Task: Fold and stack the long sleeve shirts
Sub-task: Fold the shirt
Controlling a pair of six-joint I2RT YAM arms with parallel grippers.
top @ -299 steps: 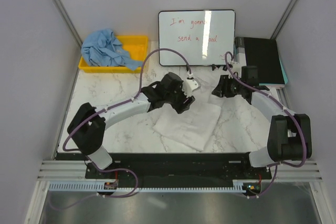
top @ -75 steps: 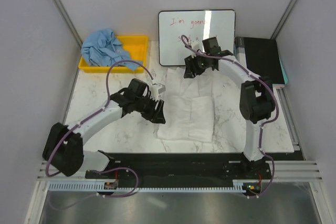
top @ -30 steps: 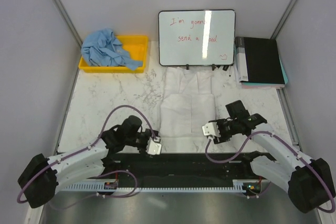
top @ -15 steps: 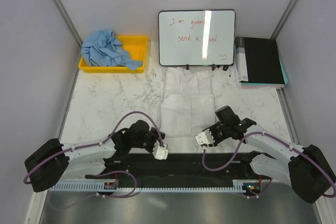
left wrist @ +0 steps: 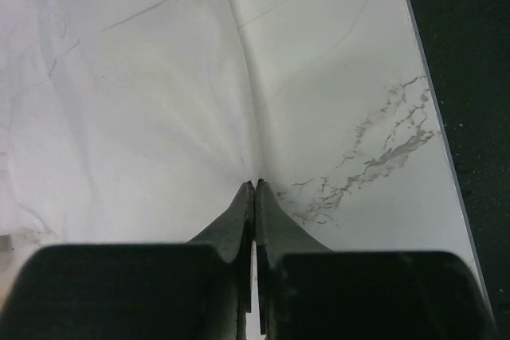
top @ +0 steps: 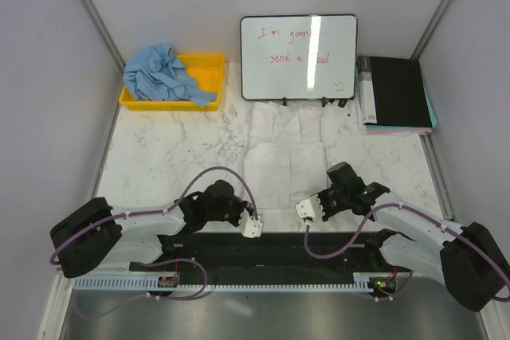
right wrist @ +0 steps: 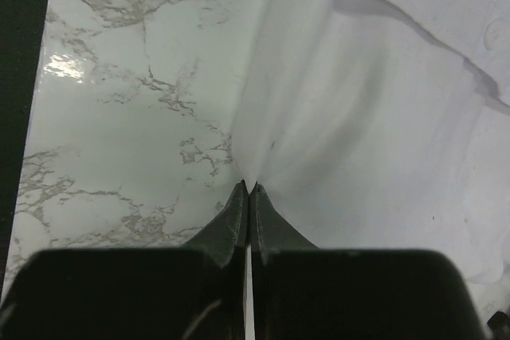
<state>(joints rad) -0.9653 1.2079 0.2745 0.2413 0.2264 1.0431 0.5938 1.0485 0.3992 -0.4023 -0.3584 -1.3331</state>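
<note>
I work in a lab test cell: plain grey walls (top: pixel 48 77) box in my table (top: pixel 159 157), a whiteboard (top: pixel 299 57) at 12 o'clock, my base plate (top: pixel 271 248) bolted at 6 o'clock.

— Lit brightly and evenly from overhead, with only soft, faint shadows. Glaring in a vertical stripe on the whiteboard (top: pixel 299 57).
— Nearly washed out up close on the white shirt (left wrist: pixel 119 117), barely readable in the folds. Small hot spot on the marble table (right wrist: pixel 119 77) in the right wrist view. Dark and blurred at the fingers (right wrist: pixel 231 227) along the bottom
</note>
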